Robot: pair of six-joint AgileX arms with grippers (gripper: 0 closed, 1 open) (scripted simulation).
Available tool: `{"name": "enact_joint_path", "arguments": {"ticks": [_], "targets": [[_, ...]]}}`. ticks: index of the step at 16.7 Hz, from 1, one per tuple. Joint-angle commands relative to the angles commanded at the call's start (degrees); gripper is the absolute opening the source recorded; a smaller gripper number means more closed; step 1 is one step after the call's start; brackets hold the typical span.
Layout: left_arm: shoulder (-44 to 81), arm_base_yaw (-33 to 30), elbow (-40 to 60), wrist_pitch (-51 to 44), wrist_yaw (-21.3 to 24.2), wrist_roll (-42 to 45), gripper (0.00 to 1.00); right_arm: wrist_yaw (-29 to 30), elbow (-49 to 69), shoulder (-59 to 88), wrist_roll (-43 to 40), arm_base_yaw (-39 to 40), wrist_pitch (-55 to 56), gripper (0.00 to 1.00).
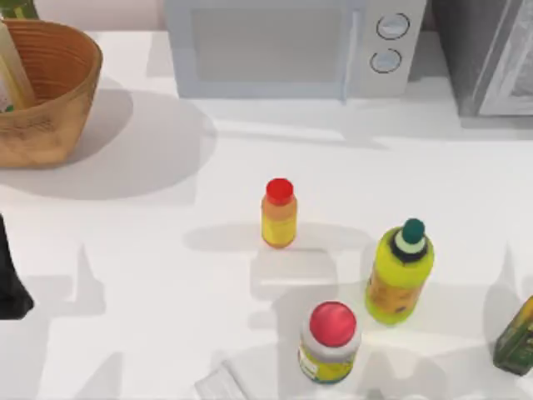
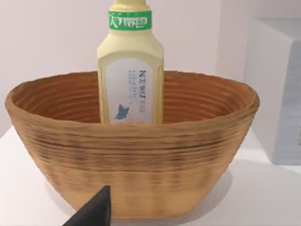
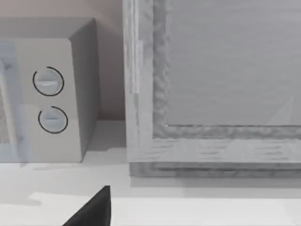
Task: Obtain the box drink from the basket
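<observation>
1. Nearest the front edge of the white desk (image 1: pixel 125 275) stands a white jar with a round red lid (image 1: pixel 330 342); a dark green carton (image 1: pixel 516 337) sits at the right edge
2. Just behind the jar, slightly to its right, a yellow-green bottle with a dark teal cap (image 1: pixel 400 271) stands upright; the two are close but apart
3. Farther back, near the middle, a small yellow-orange bottle with a red cap (image 1: pixel 279 213) stands upright on its own
4. A dark part of the left arm (image 1: pixel 10 283) shows at the left edge; in the left wrist view a black finger (image 2: pixel 94 212) of the left end effector points at the basket's wall, and I cannot tell how far it is opened, nor see anything held
5. The basket (image 2: pixel 136 165) sits at the far left corner of the desk, and the box drink (image 2: pixel 130 70) stands upright inside it, rising well above the rim
6. A black finger (image 3: pixel 94 209) of the right end effector faces the microwave (image 1: pixel 287 46) and a grey cabinet (image 3: pixel 216 84) along the back; its opening cannot be told
</observation>
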Motion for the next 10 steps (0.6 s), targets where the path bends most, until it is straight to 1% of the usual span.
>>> {"name": "enact_joint_path", "arguments": {"ticks": [3, 5, 7, 10], "targets": [[0.57, 0.07, 0.07, 0.24, 0.04, -0.03, 1.0, 0.0, 0.0, 0.0, 0.0, 0.0, 0.0, 1.0], [3.51, 0.39, 0.66, 1.73, 0.27, -0.12, 1.0, 0.0, 0.0, 0.0, 0.0, 0.0, 0.0, 1.0], [8.63, 0.9, 2.08, 4.72, 0.74, -0.14, 1.0, 0.0, 0.0, 0.0, 0.0, 0.0, 0.0, 1.0], [19.42, 1.89, 5.75, 11.79, 1.85, -0.06, 1.0, 0.0, 0.0, 0.0, 0.0, 0.0, 0.0, 1.0]]}}
